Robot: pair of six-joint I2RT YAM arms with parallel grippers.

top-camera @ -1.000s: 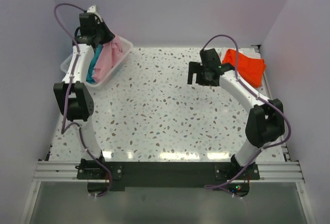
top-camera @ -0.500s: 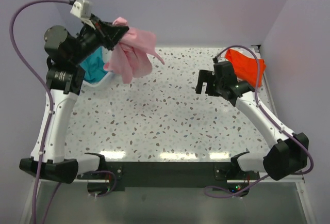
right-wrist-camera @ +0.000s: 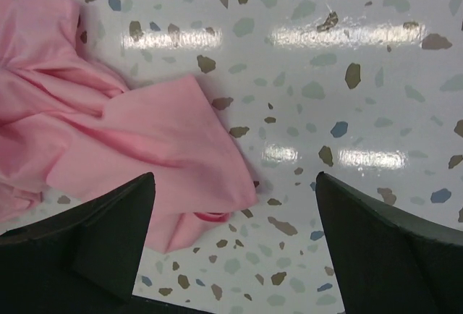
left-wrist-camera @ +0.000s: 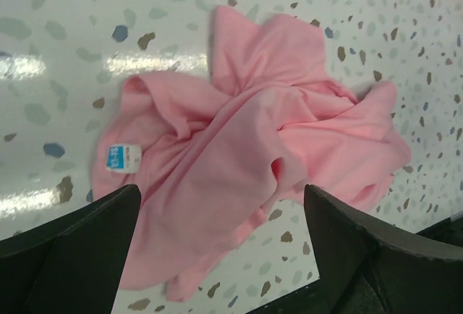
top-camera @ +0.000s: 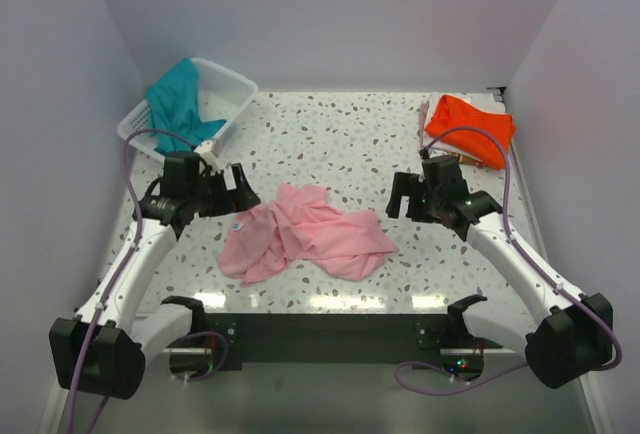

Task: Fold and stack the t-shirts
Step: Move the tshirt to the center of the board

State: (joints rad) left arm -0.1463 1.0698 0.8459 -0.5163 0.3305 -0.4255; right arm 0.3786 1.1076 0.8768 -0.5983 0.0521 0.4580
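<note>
Left gripper [left-wrist-camera: 221, 189]: jaws spread wide, nothing in them, poised over the left half of the pink t-shirt [top-camera: 305, 232]. Right gripper [right-wrist-camera: 233, 178]: also wide open and empty, just off the shirt's right edge, with one sleeve or hem corner showing between my fingers in the right wrist view.

Labels: a small white-and-blue neck tag [left-wrist-camera: 118, 158] faces up on the pink shirt. The print is too small to read. No other writing seen.

Pose: both arms are low, with elbows back near the table's [top-camera: 330, 144] front edge and forearms angled inward. The two grippers face each other across the shirt.

The pink shirt lies crumpled and unfolded at front centre of the table. Further back, the orange t-shirt [top-camera: 470, 126] lies in a compact pile at the far right corner. The teal t-shirt [top-camera: 180, 99] is in the white basket [top-camera: 235, 84] at the far left, draped over its rim.
</note>
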